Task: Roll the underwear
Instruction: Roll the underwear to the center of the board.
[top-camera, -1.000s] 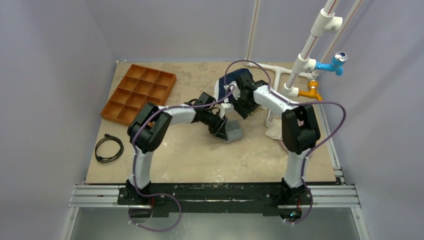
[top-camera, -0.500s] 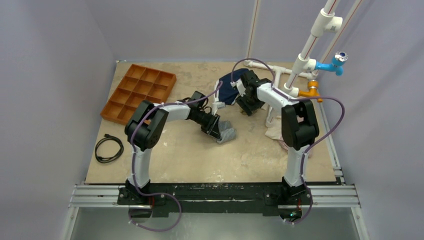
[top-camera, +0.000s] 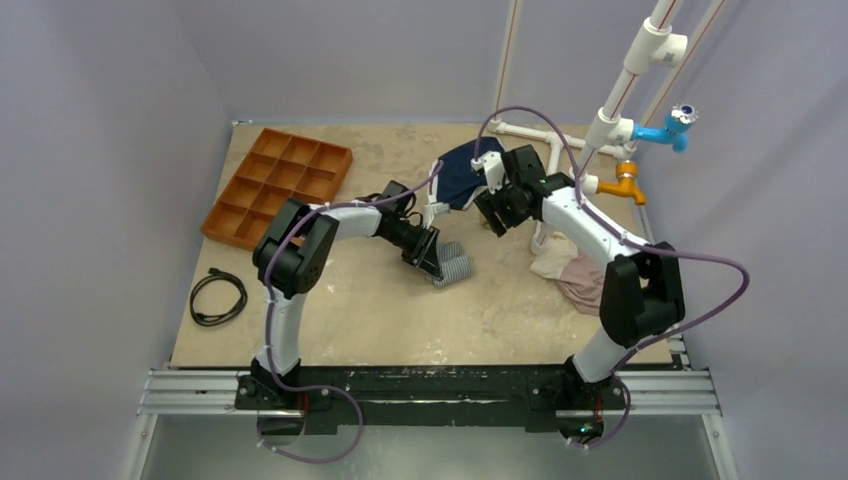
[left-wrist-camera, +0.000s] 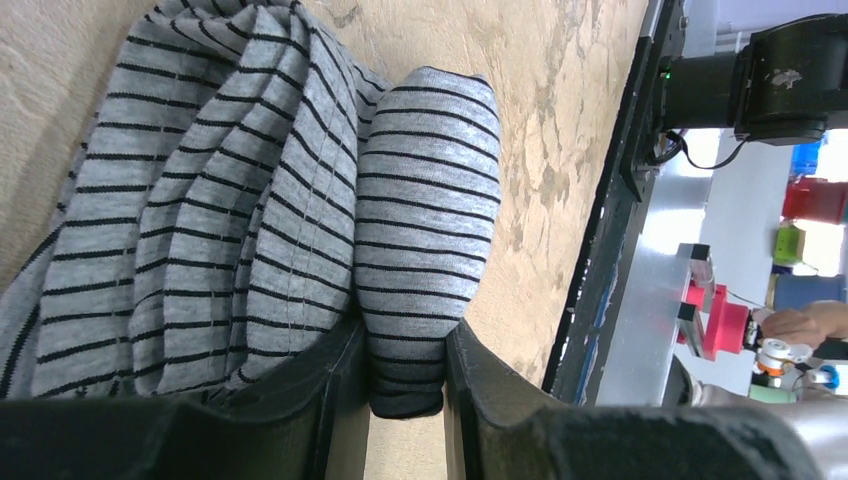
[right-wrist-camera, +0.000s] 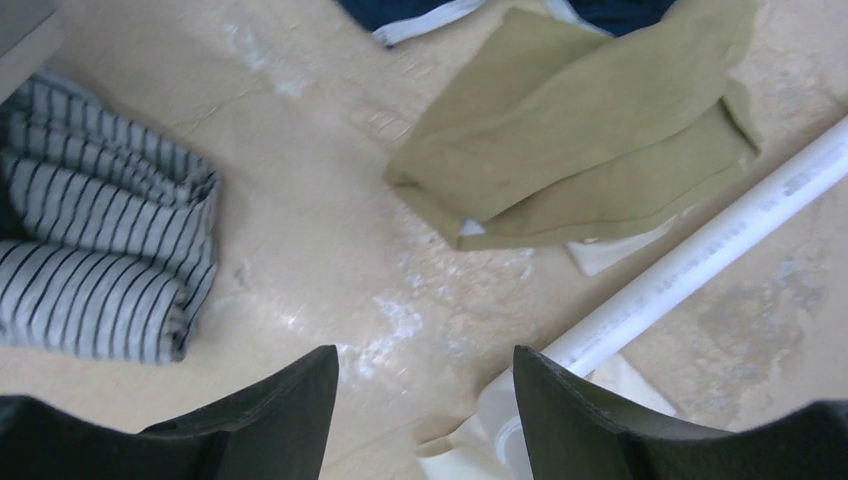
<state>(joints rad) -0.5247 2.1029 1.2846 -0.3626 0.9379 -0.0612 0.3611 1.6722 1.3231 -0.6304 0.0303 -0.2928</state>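
Beige mottled tabletop (top-camera: 380, 310), orange plastic compartment tray (top-camera: 290, 180) far left. Left gripper (top-camera: 436, 266) is pinched on one end of the grey-and-white striped cloth underwear (left-wrist-camera: 250, 200), which sits mid-table as a chunky roll: one tight tube, with looser bunched folds beside it. Plain navy garment (top-camera: 460, 175) lies behind. Right gripper (right-wrist-camera: 418, 365) has its fingers spread and empty, hovering over bare table beside the olive-tan folded garment (right-wrist-camera: 590, 150). Looks mostly rolled; remaining: tidy the loose folds, let go.

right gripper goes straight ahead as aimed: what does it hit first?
Likely bare tabletop: the open right gripper aims between the striped underwear and the white pipe. Depth is unclear.
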